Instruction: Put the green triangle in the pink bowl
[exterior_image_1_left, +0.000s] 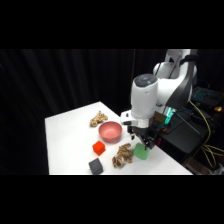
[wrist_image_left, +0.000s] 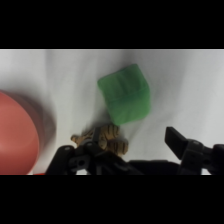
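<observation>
End effector (exterior_image_1_left: 142, 141) over green triangle (wrist_image_left: 124, 95), fingers spread, holding nothing.
Pink bowl (exterior_image_1_left: 110, 131) beside it on counter (exterior_image_1_left: 67, 140).

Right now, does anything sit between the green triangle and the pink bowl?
Yes. In the side view a striped tiger-like toy lies on the table just beside the green triangle, on the bowl's side. The pink bowl sits farther back. The hand hovers right above the triangle, nothing visible between them.

Black curtain (exterior_image_1_left: 75, 80) behind white table (exterior_image_1_left: 70, 135); yellow cables (exterior_image_1_left: 207, 120) at right, prob. electronics.
</observation>
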